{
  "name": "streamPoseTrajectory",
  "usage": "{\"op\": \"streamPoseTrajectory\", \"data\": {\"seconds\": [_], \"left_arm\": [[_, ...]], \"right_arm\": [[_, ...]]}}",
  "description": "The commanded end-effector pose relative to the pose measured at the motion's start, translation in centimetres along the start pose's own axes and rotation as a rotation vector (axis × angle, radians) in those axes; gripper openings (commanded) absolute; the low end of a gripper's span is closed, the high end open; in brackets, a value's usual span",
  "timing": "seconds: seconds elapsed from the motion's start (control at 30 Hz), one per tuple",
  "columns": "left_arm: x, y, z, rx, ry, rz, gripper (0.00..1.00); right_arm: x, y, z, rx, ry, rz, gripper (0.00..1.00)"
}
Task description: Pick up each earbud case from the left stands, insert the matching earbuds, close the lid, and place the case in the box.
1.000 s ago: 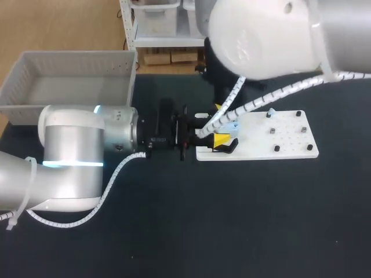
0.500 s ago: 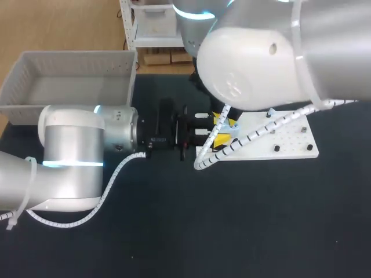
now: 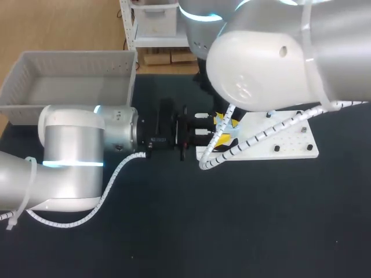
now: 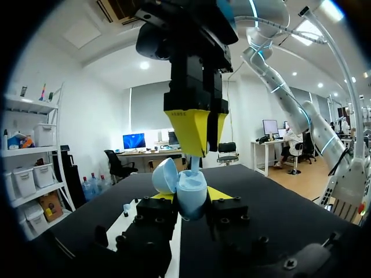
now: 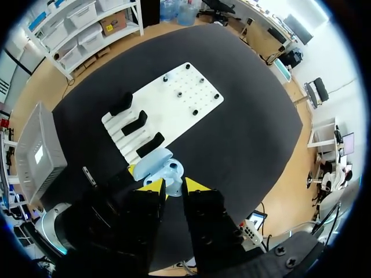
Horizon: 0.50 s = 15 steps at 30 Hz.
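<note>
1. Overhead, the left gripper (image 3: 211,126) is seen lying level over the dark table (image 3: 232,220), at the left edge of a white board (image 3: 284,145). A pale blue case (image 3: 233,133) is glimpsed at its yellow tips, partly covered by the right arm (image 3: 278,58) and its cable. How the jaws stand cannot be told from this view. A grey box (image 3: 69,75) is set at the table's far left corner, well apart.
2. From the left wrist, the case is shown with its lid swung open, pinched from both sides by the left gripper's yellow tips. The right gripper (image 4: 203,138) is hung straight above it, jaws drawn nearly together on a small pale earbud (image 4: 194,163) that reaches down to the open case.
3. From the right wrist, the open case is seen just ahead of the right gripper's tips, with only a narrow gap between them. Three black stands (image 5: 134,123) are lined along the board's edge beyond the case.
</note>
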<state>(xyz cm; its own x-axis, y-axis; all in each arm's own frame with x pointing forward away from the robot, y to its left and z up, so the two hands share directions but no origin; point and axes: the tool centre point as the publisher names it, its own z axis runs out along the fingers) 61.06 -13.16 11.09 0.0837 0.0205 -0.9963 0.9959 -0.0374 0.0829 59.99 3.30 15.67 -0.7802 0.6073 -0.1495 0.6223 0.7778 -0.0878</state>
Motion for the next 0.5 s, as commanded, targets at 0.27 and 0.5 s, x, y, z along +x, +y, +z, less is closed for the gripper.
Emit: {"op": "streamPoseTrajectory", "data": {"seconds": [0.27,0.5], "left_arm": [[0.07,-0.14,0.03,-0.007,-0.002,0.003,0.00],[0.07,-0.14,0.03,-0.007,-0.002,0.003,0.00]], "right_arm": [[-0.36,0.26,0.34,0.003,0.004,0.005,0.00],[-0.76,0.28,0.73,0.011,0.005,0.017,0.00]]}}
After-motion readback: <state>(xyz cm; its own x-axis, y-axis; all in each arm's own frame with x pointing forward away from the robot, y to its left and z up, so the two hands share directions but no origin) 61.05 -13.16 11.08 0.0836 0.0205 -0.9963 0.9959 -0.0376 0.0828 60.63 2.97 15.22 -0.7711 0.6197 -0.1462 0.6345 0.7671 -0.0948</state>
